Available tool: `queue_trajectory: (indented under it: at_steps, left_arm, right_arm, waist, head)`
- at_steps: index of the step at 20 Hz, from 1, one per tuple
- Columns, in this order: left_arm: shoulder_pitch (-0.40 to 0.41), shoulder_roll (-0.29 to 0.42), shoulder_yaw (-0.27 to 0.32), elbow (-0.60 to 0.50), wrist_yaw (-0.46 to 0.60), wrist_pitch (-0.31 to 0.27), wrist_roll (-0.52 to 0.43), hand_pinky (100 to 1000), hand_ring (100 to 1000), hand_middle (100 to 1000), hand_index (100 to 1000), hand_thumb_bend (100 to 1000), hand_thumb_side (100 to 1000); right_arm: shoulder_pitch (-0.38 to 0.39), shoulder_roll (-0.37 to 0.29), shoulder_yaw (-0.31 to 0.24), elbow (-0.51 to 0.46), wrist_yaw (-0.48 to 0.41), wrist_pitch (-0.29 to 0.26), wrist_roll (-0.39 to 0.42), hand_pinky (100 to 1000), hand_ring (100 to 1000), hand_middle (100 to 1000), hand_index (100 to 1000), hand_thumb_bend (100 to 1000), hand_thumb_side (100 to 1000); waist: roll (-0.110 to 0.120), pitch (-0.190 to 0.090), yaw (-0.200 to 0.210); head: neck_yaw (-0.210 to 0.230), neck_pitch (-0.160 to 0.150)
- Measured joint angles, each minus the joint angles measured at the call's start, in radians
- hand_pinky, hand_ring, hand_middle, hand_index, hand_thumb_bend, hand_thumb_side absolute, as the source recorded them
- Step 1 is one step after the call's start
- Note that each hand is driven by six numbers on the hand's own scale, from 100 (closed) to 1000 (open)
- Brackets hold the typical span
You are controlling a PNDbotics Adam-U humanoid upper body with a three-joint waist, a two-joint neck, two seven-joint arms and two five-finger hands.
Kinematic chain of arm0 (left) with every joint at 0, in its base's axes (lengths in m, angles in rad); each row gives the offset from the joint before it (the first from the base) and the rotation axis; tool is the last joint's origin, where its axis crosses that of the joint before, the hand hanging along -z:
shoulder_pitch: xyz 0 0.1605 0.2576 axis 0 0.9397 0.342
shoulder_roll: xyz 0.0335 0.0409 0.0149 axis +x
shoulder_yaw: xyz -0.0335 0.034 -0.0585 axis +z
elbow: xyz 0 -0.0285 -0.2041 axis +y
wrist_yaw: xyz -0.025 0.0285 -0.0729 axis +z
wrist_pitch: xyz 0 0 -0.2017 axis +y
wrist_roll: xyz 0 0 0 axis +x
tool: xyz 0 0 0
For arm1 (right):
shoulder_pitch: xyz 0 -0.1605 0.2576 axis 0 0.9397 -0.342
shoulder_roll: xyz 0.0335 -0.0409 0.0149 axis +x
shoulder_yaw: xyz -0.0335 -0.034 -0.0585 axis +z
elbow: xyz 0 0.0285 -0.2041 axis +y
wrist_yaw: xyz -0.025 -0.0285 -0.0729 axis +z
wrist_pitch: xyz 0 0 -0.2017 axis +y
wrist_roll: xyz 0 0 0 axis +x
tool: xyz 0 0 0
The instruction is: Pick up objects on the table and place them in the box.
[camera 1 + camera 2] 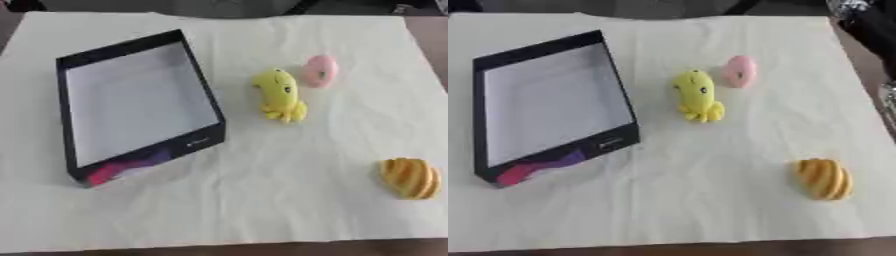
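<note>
On the left side of the table [262, 210], which is covered by a pale, slightly creased cloth [367, 60], we see a shallow black-walled box [203, 85] lying at an angle, its near wall marked with a splash of red and purple. Its pale floor is bare; we see nothing in it. To the right of the box, apart from it, lies a yellow soft toy [280, 95] with small dark eyes and short stubby legs pointing toward the near edge. Just beside its far end, to the right, sits a small pink round toy [320, 71]; we cannot tell whether the two touch. Well apart from both, toward the near right corner of the cloth, rests a rounded orange-and-yellow striped object [409, 178], standing alone on the cloth. All three things lie outside the box, on the cloth. We cannot make out either of our hands for certain in either view, so we cannot tell whether their fingers are spread, pressed together or pinching anything, and we cannot place the toys relative to them. In the right eye view a dark shape with a silver part [868, 20] shows at the upper right edge, beyond the cloth; we cannot make out what it is.
</note>
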Motion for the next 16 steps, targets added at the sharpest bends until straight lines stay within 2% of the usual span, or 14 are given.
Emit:
queue_trajectory:
  at_steps: [2, 5, 11, 16]
  left_arm:
    - [0.001, 0.0, 0.0, 0.0, 0.0, 0.0, 0.0, 783, 858, 906, 940, 482, 687]
    - [0.012, 0.001, 0.0, 0.0, 0.0, 0.0, 0.0, 783, 858, 906, 939, 482, 688]
    - [0.044, 0.016, 0.013, 0.0, -0.006, -0.002, 0.007, 783, 858, 908, 939, 479, 688]
    - [0.075, 0.038, 0.031, 0.0, -0.016, -0.004, 0.023, 782, 858, 907, 939, 477, 690]
  right_arm:
    - [0.022, -0.016, 0.001, -0.009, 0.01, 0.003, 0.004, 869, 811, 853, 882, 426, 576]
    - [0.084, -0.076, 0.006, -0.031, 0.059, -0.001, 0.035, 872, 817, 853, 881, 461, 587]
    - [0.218, -0.206, -0.003, -0.042, 0.239, -0.067, 0.157, 874, 827, 851, 880, 537, 610]
    - [0.317, -0.262, -0.01, -0.046, 0.338, -0.122, 0.247, 875, 829, 851, 882, 548, 616]
  waist:
    - [0.0, 0.0, -0.001]
    - [0.0, 0.0, -0.012]
    - [-0.004, 0.0, -0.051]
    - [-0.01, 0.0, -0.085]
  head:
    - [0.001, 0.0]
    - [0.009, 0.001]
    - [0.036, 0.008]
    - [0.069, 0.008]
